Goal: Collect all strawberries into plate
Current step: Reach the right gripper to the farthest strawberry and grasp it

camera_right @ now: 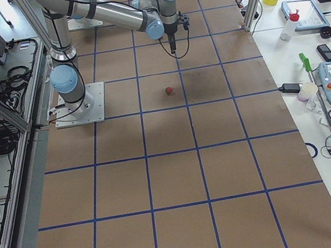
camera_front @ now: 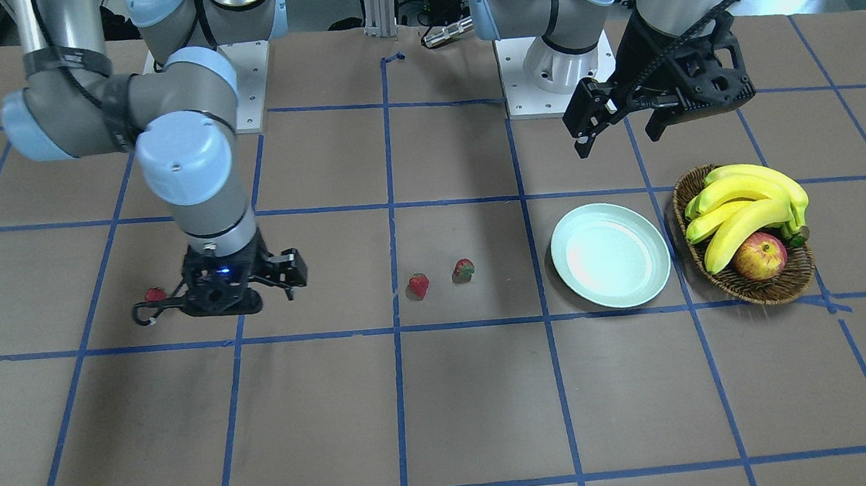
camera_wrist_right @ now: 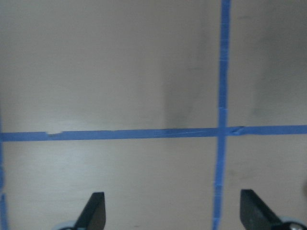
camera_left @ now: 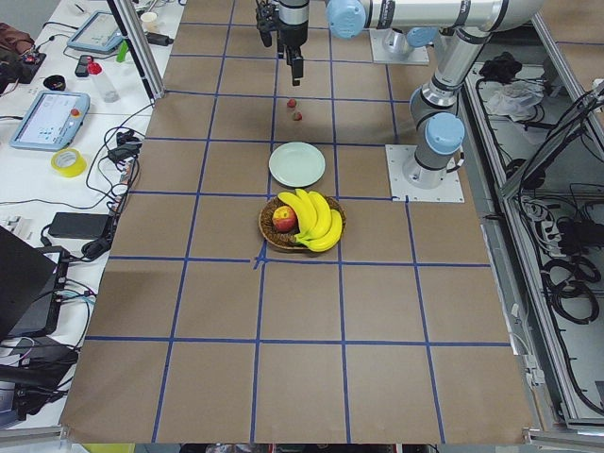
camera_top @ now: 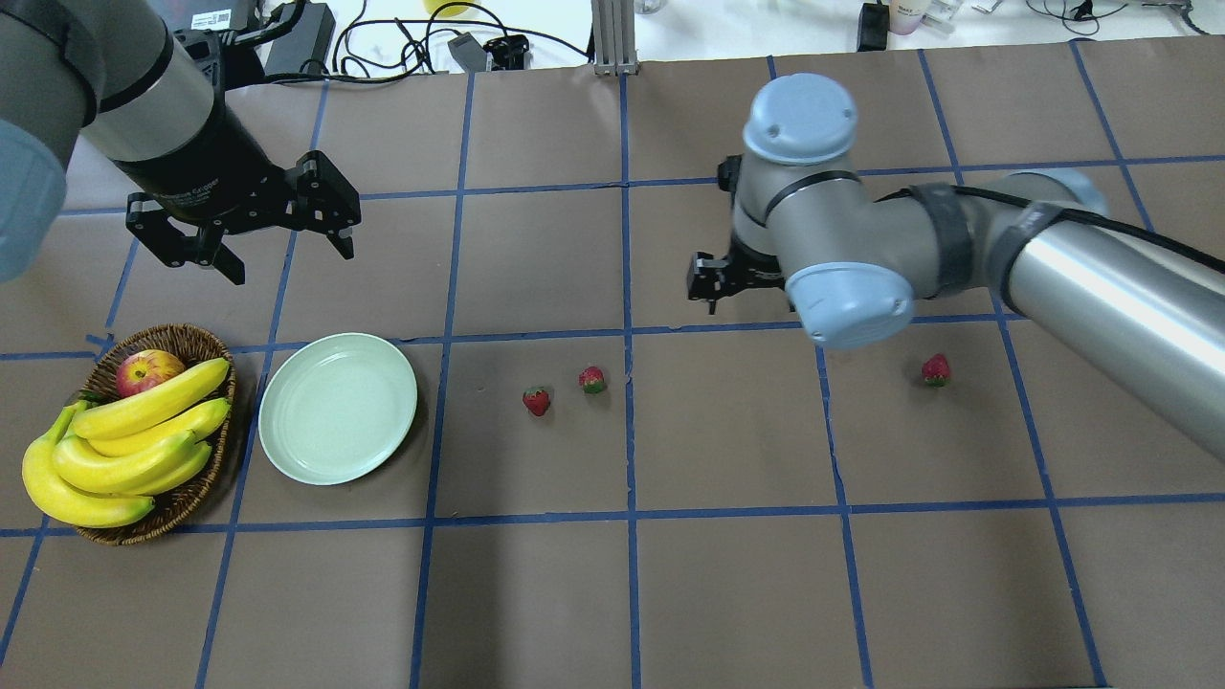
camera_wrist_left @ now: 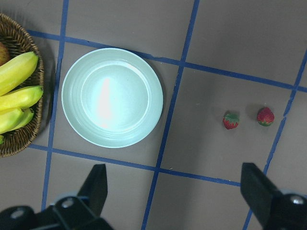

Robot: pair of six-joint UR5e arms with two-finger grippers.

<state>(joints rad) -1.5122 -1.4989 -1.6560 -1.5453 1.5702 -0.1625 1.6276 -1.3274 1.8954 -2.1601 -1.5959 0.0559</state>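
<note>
Now, strawberries (camera_top: 537,401): all three on the table (camera_top: 727,574), none on the mint-green plate (camera_top: 338,409).
Left gripper (camera_top: 290,260): spread wide, empty, near plate.
Right gripper (camera_wrist_right: 172,199): spread, empty.
Risk: off-centre closing could roll the lone strawberry (camera_top: 936,369) away.

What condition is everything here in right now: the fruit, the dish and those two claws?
Plate: empty, on the table.
Strawberries: all three on the table, outside the plate.
Left gripper: open, empty, above the table.
Right gripper: open, empty.
Basket: holding bananas and an apple.
</note>
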